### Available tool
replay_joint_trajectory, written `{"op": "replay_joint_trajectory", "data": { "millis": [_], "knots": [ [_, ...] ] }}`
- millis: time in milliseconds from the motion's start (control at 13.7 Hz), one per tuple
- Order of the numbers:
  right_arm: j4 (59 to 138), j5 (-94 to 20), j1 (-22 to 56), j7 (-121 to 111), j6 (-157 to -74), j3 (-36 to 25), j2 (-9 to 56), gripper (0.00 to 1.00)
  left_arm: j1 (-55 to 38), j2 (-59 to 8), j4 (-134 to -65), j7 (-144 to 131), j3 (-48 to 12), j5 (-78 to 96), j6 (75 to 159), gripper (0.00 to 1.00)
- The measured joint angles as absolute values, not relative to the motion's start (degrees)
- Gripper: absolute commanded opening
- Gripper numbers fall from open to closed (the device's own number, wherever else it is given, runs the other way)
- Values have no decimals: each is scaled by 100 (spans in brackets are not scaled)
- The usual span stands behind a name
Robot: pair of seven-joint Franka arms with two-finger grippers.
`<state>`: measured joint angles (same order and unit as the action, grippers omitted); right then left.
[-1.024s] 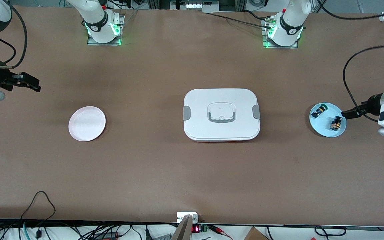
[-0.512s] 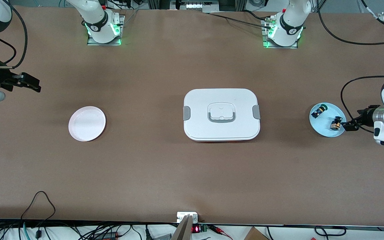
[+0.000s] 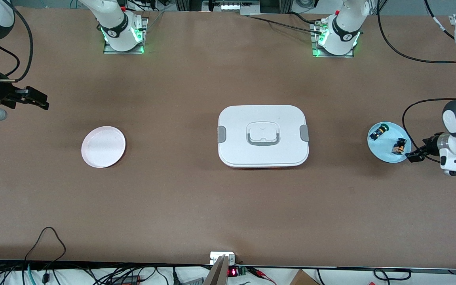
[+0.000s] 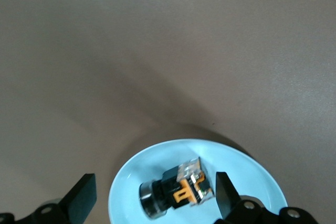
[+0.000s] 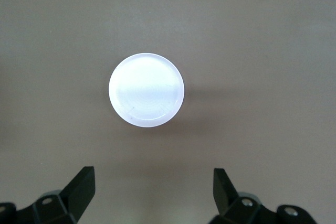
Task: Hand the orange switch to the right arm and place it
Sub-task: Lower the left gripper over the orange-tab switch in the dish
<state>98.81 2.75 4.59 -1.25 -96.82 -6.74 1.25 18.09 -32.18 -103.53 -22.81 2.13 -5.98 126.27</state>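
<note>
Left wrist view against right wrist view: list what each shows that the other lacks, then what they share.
Only the left wrist view shows the blue plate with the orange switch lying on its side on it, between the open fingers of the left gripper.

Only the right wrist view shows the white plate, with nothing on it, ahead of the open right gripper.

Both show the brown table and a pair of spread black fingertips at the picture's edge. Neither shows the white box or the green switch.
</note>
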Motion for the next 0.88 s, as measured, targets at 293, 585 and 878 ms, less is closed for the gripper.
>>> {"op": "replay_joint_trajectory", "data": {
  "millis": [293,585,878],
  "knots": [
    [9881,274,475,-140,-9678,-672,127,100,1789,-3092,-10843,-2578,151,-602,13315,100],
    [9881,274,485,-149,-9678,-671,153,100,1773,-2837,-11613,-2811,138,-730,14241,100],
    [9880,275,533,-157,-9679,-670,184,100,1773,-2755,-11903,-2897,138,-806,14562,100]
  ]
}}
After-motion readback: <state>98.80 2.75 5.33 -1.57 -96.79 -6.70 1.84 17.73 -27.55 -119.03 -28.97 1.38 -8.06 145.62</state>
